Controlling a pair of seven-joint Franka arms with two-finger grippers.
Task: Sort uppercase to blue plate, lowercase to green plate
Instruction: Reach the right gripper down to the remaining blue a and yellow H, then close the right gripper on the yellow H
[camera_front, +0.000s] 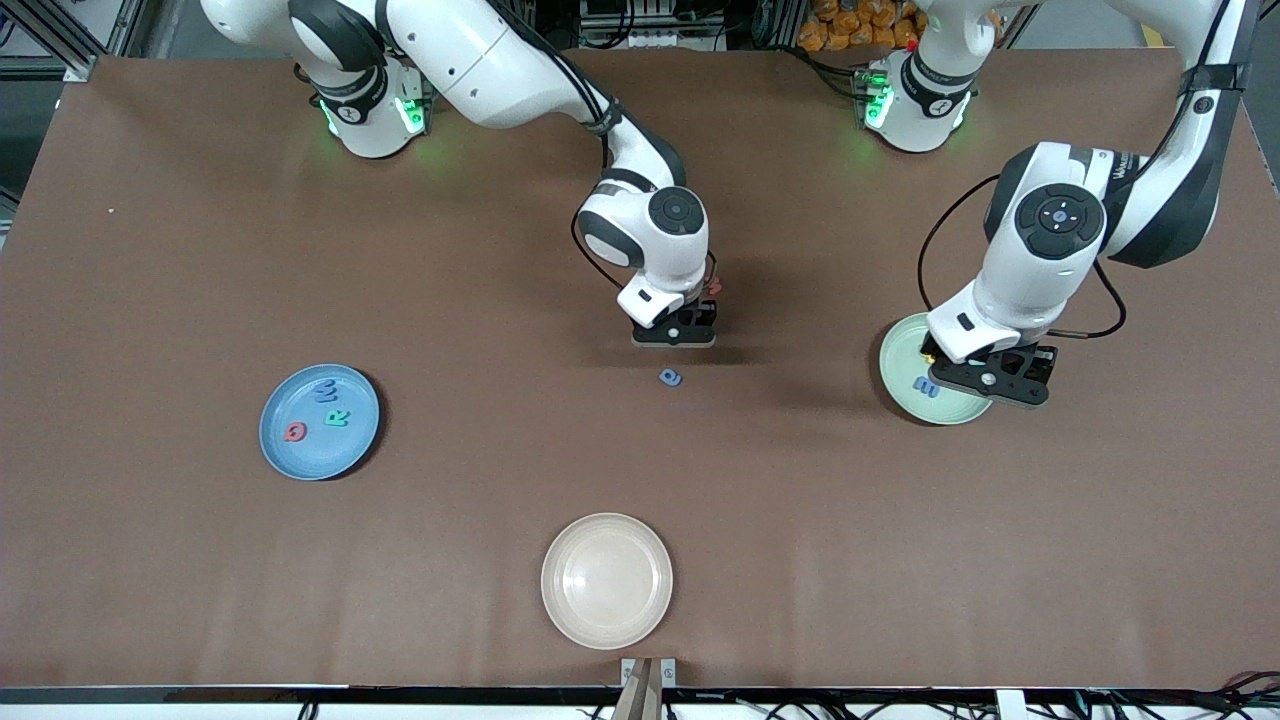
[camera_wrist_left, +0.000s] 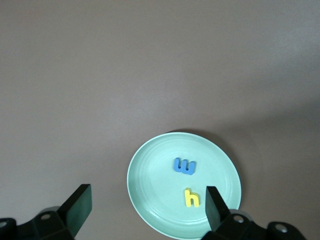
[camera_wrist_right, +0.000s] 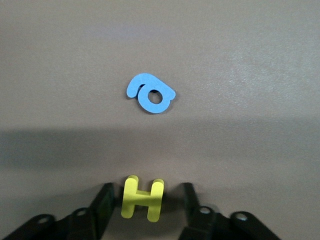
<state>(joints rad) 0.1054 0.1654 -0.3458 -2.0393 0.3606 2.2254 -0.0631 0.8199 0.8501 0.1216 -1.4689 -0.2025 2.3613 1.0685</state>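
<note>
A yellow uppercase H lies flat on the table between the fingers of my right gripper, with a small gap on each side. That gripper is down at the table's middle, open. The blue rounded lowercase letter lies just nearer the camera. The blue plate holds the blue W, teal R and red Q. My left gripper hangs open and empty over the green plate. On that plate lie the blue m and yellow h.
A beige plate sits near the table's front edge, at the middle. The blue plate is toward the right arm's end and the green plate toward the left arm's end. Bare brown table lies between them.
</note>
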